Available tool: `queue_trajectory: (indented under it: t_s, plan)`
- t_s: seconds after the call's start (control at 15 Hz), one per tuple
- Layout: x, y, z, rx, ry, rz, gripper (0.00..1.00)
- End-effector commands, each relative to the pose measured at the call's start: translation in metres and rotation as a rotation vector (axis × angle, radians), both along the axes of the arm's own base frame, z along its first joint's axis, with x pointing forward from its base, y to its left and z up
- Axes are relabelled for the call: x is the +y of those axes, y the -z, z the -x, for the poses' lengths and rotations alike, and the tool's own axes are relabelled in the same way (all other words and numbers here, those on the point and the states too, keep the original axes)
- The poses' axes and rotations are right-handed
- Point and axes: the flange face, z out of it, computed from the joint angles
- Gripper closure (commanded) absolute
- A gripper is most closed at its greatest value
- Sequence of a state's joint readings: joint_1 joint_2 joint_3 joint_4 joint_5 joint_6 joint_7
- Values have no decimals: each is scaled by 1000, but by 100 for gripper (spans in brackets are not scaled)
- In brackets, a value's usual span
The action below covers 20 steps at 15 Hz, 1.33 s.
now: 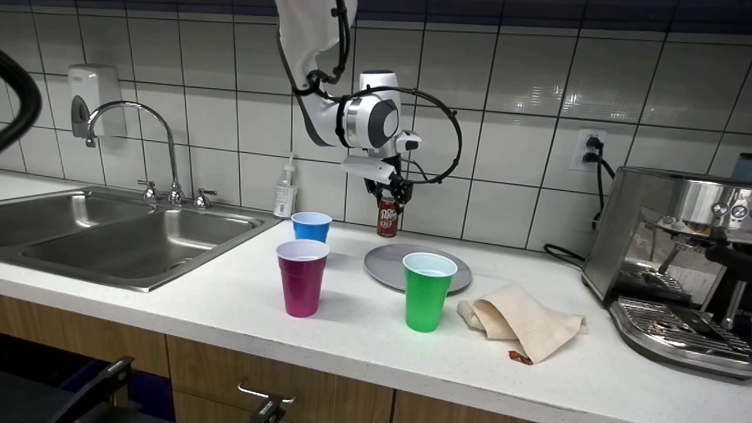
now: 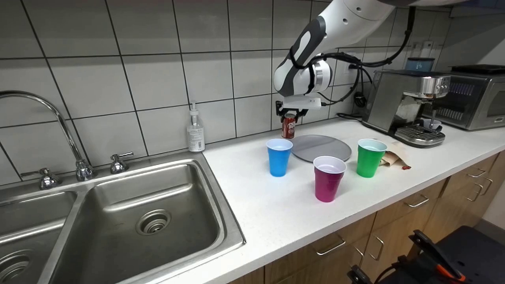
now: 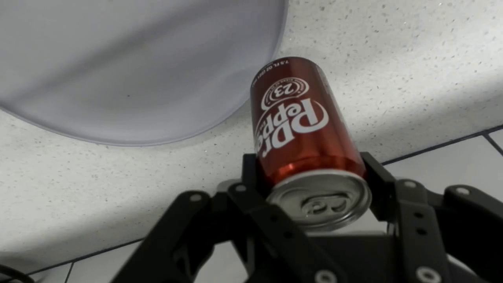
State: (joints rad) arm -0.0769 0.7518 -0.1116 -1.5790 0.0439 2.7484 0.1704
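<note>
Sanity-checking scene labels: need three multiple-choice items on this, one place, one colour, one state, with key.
1. Where is the paper towel?
A) in the sink
B) between the green cup and the coffee machine
C) on the faucet

2. What colour is the plate?
A) grey
B) yellow
C) orange

3. The gripper is:
A) open and empty
B) closed on nothing
C) closed on the red can

1 B: both exterior views show it there.
2 A: grey in both exterior views.
3 C: the wrist view shows the fingers against both sides of the can.
</note>
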Motion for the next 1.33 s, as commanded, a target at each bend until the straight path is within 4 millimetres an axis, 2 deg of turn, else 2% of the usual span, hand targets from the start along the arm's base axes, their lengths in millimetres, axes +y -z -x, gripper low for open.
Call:
queue_trajectory:
  t_s: [0.0, 0.67, 1.27]
  plan:
    - [18, -14, 17, 18, -54, -1, 61]
    - [62, 12, 44, 37, -128, 8, 61]
    - [69, 21, 54, 35, -154, 18, 61]
